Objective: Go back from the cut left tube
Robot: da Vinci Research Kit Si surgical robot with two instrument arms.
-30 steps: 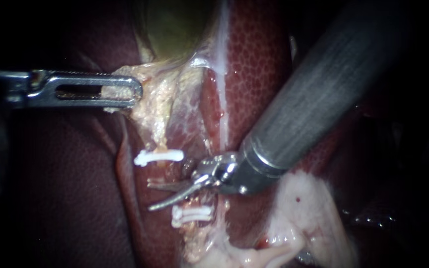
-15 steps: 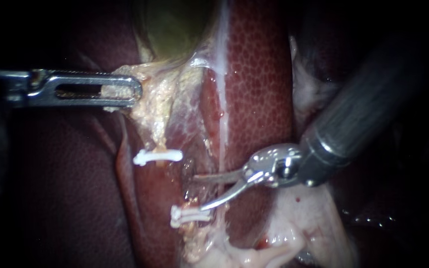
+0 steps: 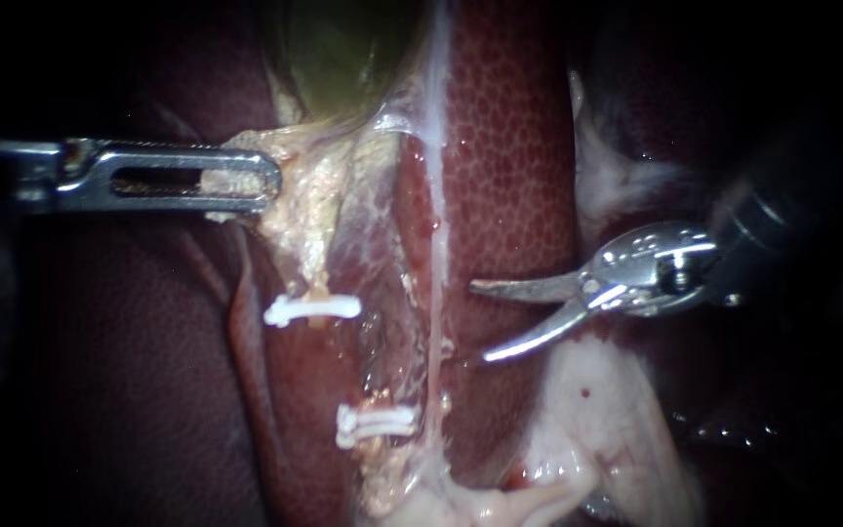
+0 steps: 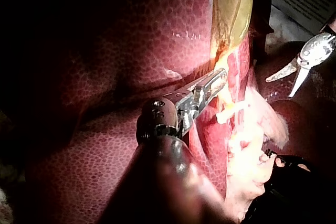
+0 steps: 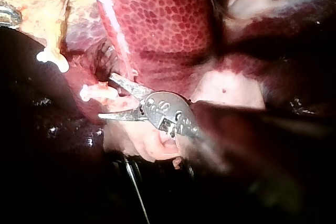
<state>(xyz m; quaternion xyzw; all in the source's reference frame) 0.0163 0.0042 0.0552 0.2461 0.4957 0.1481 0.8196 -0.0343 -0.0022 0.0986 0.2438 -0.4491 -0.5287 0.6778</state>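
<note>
Over the liver (image 3: 509,146), my right instrument (image 3: 478,322) hangs apart from the cut left tube (image 3: 371,334), its two blades spread with nothing between them. The tube's gap lies between the upper clip (image 3: 311,309) and the lower clips (image 3: 378,422). My left instrument (image 3: 251,182) is pinched on the pale tissue (image 3: 295,195) under the gallbladder (image 3: 343,59), holding it taut. To back out well, I judge I should close the blades first. Then I should draw straight back along my own shaft, clear of the liver and the white strand (image 3: 436,244). The left hold should stay steady so neither clip is tugged.
</note>
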